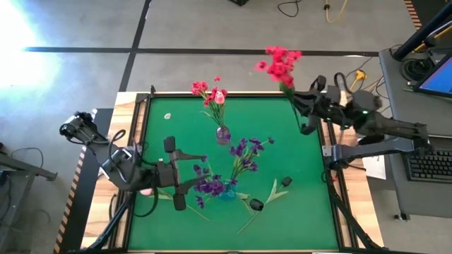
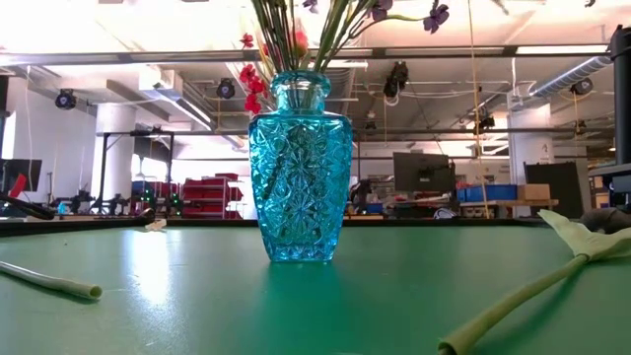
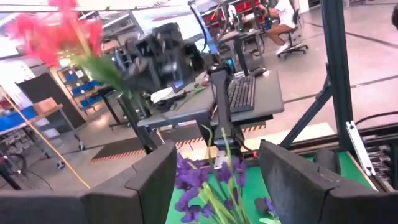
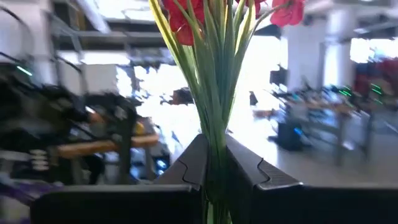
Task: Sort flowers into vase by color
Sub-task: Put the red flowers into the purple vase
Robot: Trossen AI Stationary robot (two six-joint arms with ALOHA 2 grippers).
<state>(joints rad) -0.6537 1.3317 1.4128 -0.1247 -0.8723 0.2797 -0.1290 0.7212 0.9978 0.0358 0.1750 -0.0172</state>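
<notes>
My right gripper point(image 1: 291, 93) is shut on a bunch of red flowers point(image 1: 280, 62), raised over the table's far right corner; the blooms point(image 4: 186, 15) show above its fingers point(image 4: 186, 168). My left gripper point(image 1: 174, 173) is open near the table's left side, facing the purple flowers point(image 1: 244, 156) that stand in the blue cut-glass vase point(image 2: 299, 168); purple sprays point(image 3: 208, 186) show just beyond its two fingers. A small clear purple vase point(image 1: 223, 134) holds red and pink flowers point(image 1: 210, 92). A loose green stem with leaves point(image 1: 265, 201) lies on the mat. My right gripper pinches the bundle of green stems point(image 4: 214, 140) of the red flowers between its two fingers, well below the blooms. Several stems are held together. The fingers lie across the stems, and the bunch is lifted clear of the table, blooms pointing away past the far edge.
Another loose stem end point(image 2: 59, 284) lies on the mat on the left of the low view. A small pale scrap point(image 1: 167, 116) sits near the far left. The wooden table rim point(image 1: 212, 94) frames the green mat point(image 1: 282, 226). A desk with keyboard point(image 1: 431, 166) stands to the right.
</notes>
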